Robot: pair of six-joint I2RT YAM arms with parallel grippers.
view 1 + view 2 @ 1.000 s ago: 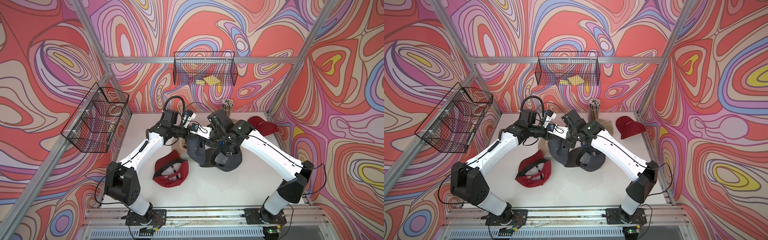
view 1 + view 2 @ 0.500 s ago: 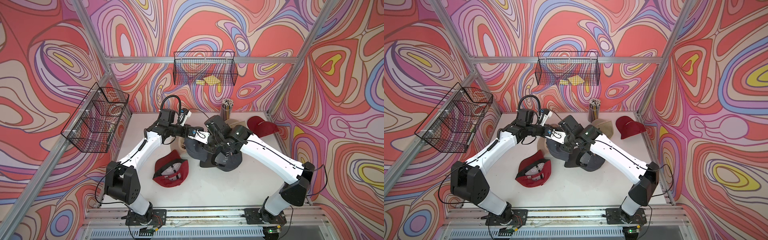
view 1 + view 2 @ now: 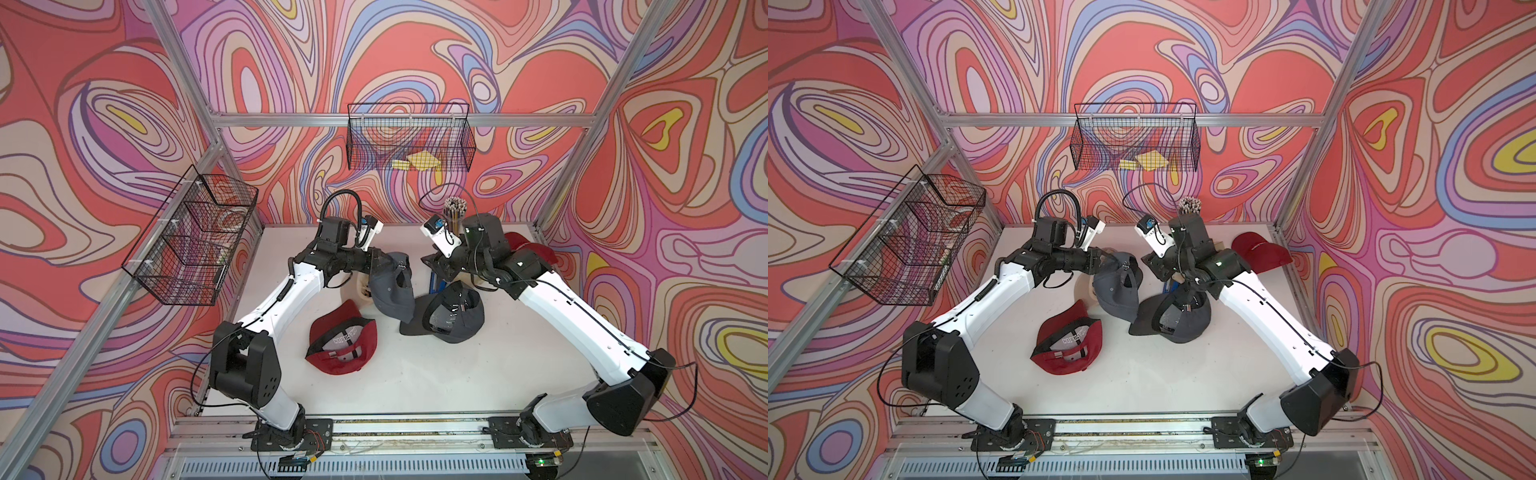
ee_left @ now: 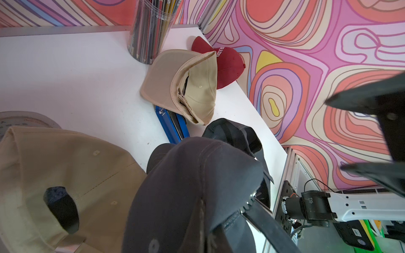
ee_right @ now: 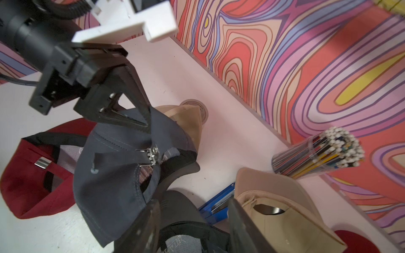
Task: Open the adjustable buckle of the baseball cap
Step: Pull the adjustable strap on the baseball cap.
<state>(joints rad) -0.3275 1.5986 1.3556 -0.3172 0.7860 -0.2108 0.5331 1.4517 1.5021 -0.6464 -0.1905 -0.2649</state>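
One light, floppy grey cap [image 3: 392, 291] hangs over the table [image 3: 415, 386] toward its back edge, its rear rim pinched in the left hand [image 5: 147, 125]; the right hand [image 5: 194, 202], spread and empty, would best take the small stiff metal buckle [image 5: 152, 152], not limp cloth.

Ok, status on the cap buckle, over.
Left pincer shut on grey cap, cap hanging. Right pincer open, empty, off the cap. Buckle teeth exposed, facing right pincer. Nothing between them.
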